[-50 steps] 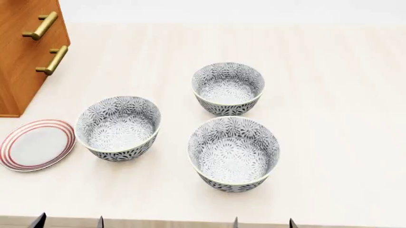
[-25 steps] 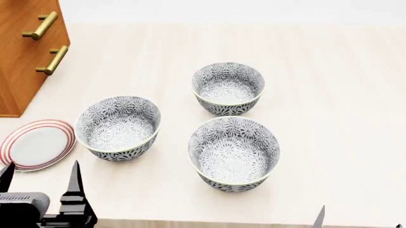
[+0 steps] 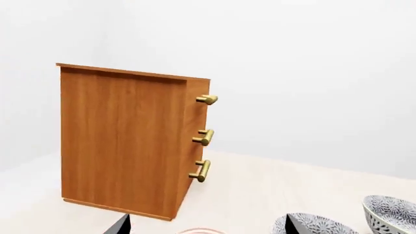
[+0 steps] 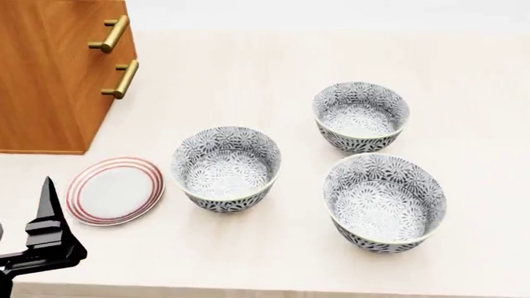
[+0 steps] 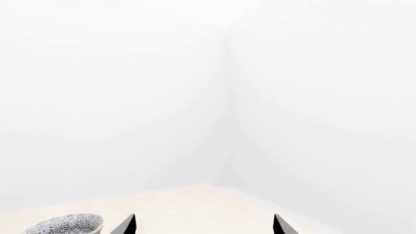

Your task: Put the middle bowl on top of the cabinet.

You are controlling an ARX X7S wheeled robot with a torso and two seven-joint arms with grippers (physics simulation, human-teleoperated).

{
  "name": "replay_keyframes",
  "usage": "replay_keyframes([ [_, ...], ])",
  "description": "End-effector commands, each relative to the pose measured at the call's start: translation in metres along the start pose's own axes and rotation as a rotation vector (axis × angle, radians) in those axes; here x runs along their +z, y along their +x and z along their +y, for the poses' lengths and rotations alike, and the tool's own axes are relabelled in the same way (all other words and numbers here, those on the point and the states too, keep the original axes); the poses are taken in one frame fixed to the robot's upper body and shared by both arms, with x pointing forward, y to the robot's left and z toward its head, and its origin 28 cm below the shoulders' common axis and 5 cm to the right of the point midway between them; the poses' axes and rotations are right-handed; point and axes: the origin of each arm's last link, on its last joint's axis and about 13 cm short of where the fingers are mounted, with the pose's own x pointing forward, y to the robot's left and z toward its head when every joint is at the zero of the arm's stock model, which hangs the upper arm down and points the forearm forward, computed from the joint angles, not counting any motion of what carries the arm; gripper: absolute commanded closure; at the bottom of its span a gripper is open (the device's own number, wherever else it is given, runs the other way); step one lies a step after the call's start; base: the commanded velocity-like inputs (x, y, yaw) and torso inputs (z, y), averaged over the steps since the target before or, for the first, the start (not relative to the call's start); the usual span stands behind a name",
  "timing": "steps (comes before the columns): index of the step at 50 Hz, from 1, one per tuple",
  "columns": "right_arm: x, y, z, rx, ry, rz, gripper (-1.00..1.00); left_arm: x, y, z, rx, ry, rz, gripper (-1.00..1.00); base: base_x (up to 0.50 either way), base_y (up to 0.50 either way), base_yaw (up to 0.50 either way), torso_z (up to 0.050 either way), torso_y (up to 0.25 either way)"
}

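The middle bowl (image 4: 226,169) is seen ungrasped on the tabletop (image 4: 273,56), between 2 matching bowls and the cabinet (image 4: 49,74). Both end effectors are spread wide, holding nothing, presumably readied for approach.

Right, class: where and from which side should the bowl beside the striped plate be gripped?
Probably the bowl by its rim, from above, one of the jaws inside the wall, one outside: it stands upright and open. The rim's near side looks freest.

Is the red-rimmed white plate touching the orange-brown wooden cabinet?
No, bare table shows between the red-rimmed white plate and the orange-brown wooden cabinet in the head view.
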Motion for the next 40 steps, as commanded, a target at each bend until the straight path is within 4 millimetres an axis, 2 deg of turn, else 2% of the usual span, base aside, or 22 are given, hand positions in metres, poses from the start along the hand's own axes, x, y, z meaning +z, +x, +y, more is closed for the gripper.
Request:
replay_keyframes([
  [1,0.0080,-0.0025,-0.0024,-0.016,-0.023,-0.021,-1.00,0.0024,0.0034,0.0033,0.015,-0.005,0.005,-1.00,0.00,0.50,0.00,0.000,0.000],
  [7,0.0087,-0.0019,-0.0021,-0.023,-0.026,-0.026,-1.00,0.0019,0.0056,0.0039,0.019,-0.006,0.007,-1.00,0.00,0.50,0.00,0.000,0.000],
  [15,0.0090,-0.0009,-0.0016,-0.034,-0.046,-0.028,-1.00,-0.0001,0.0076,0.0034,0.017,-0.003,0.012,-1.00,0.00,0.03,0.00,0.000,0.000],
  [22,0.0099,-0.0017,-0.0019,-0.042,-0.059,-0.031,-1.00,0.0010,0.0071,0.0036,0.017,-0.005,0.012,-1.00,0.00,0.49,0.00,0.000,0.000],
  [40,0.0098,-0.0024,-0.0016,-0.048,-0.081,-0.029,-1.00,0.0012,0.0066,0.0037,0.021,-0.005,0.014,-1.00,0.00,0.22,0.00,0.000,0.000],
])
